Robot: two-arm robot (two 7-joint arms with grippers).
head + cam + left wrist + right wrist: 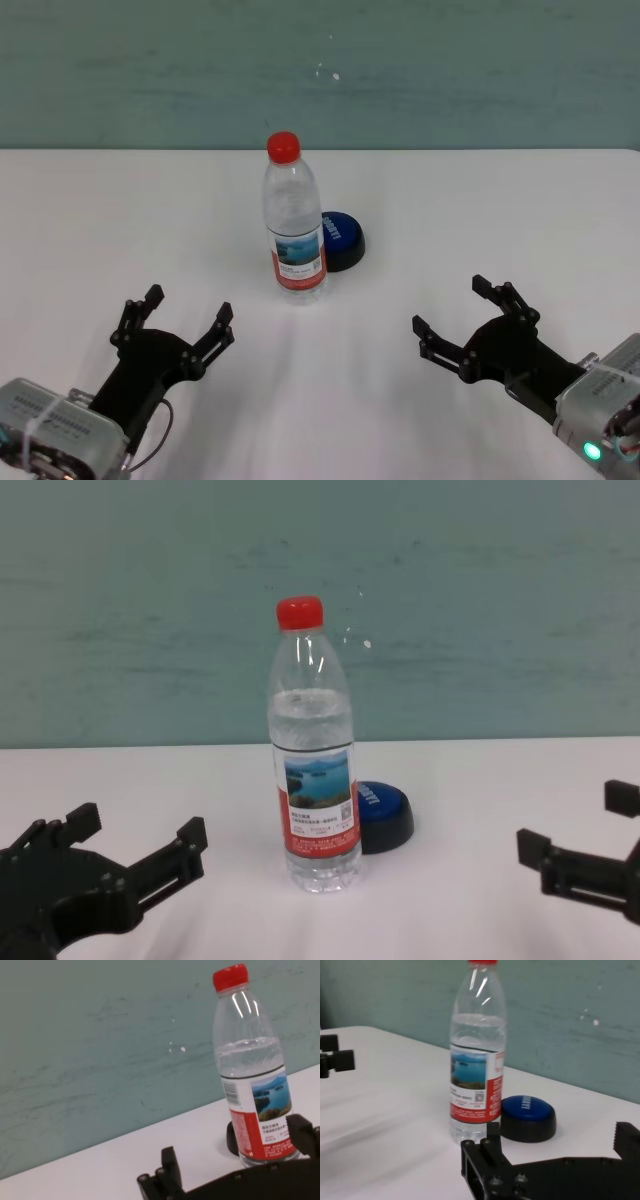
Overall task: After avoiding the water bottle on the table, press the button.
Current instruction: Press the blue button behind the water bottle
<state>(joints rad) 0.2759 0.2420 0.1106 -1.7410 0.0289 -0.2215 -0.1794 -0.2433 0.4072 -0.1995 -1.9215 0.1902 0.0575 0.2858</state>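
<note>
The water bottle (294, 222), clear with a red cap and red-and-white lake label, stands upright mid-table; it also shows in the chest view (313, 765), the left wrist view (254, 1080) and the right wrist view (476, 1060). The blue-topped button (341, 239) with a black base sits right behind it to the right, partly hidden by the bottle; it shows in the right wrist view (527, 1117) and the chest view (383, 816). My left gripper (187, 317) is open, near and left of the bottle. My right gripper (461, 309) is open, near and right of the button.
The white table (500, 210) stretches wide around both things. A teal wall (320, 70) rises behind its far edge. Nothing else stands on the surface.
</note>
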